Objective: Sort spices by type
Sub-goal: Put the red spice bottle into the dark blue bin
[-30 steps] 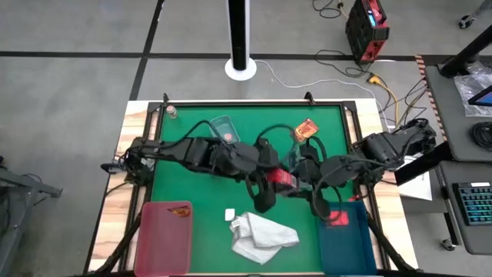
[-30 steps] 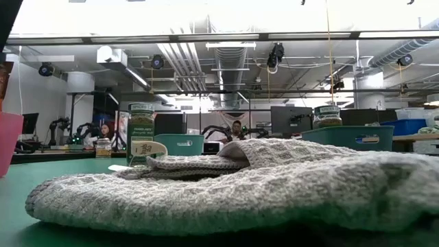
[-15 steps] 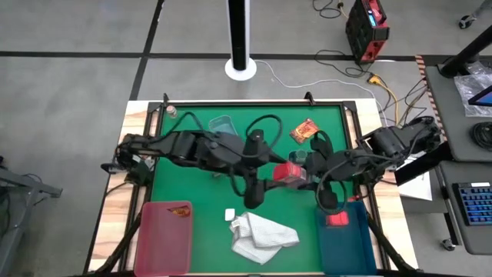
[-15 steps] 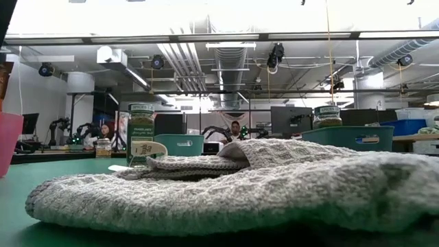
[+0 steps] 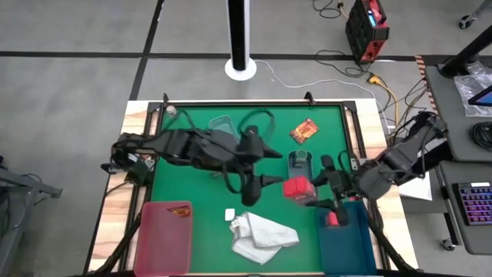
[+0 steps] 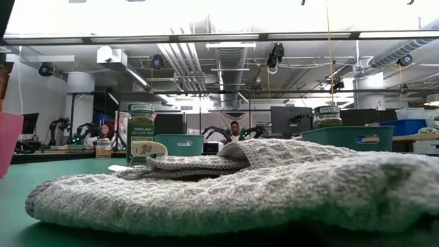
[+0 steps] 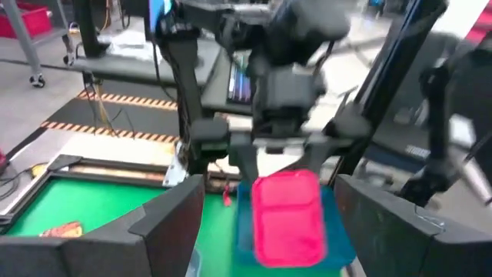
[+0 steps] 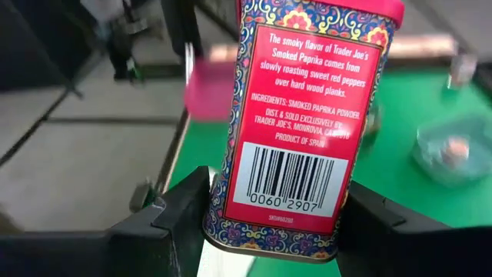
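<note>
My right gripper (image 5: pixel 304 192) is shut on a red paprika tin (image 5: pixel 295 188), held over the green mat (image 5: pixel 192 192) left of the blue tray (image 5: pixel 350 250). The tin fills the right wrist view (image 8: pixel 301 115). My left gripper (image 5: pixel 269 180) is open just left of the tin and touches nothing. In the left wrist view the tin (image 7: pixel 288 215) shows between its spread fingers, farther off. A second red block (image 5: pixel 332 219) lies in the blue tray. A green jar (image 5: pixel 300 160) stands on the mat, and a red-orange packet (image 5: pixel 305 131) lies flat near the far edge. My right gripper pinches the tin between its two fingers (image 8: pixel 181 219), one on each side of the tin's barcode end (image 8: pixel 286 188). The fingers come from the table's right side, about level. The tin is lifted clear of the mat.
A white cloth (image 5: pixel 261 235) lies near the front edge and fills the low view (image 6: pixel 260 185). A pink tray (image 5: pixel 154 238) at the near left holds a packet (image 5: pixel 181 209). A clear container (image 5: pixel 221 123) and a small jar (image 5: pixel 171 111) sit toward the far left.
My right arm has drawn back toward the table's right edge, carrying the red tin a little toward the right and near edges. My left arm has moved only a little, and its gripper is still just left of the tin.
</note>
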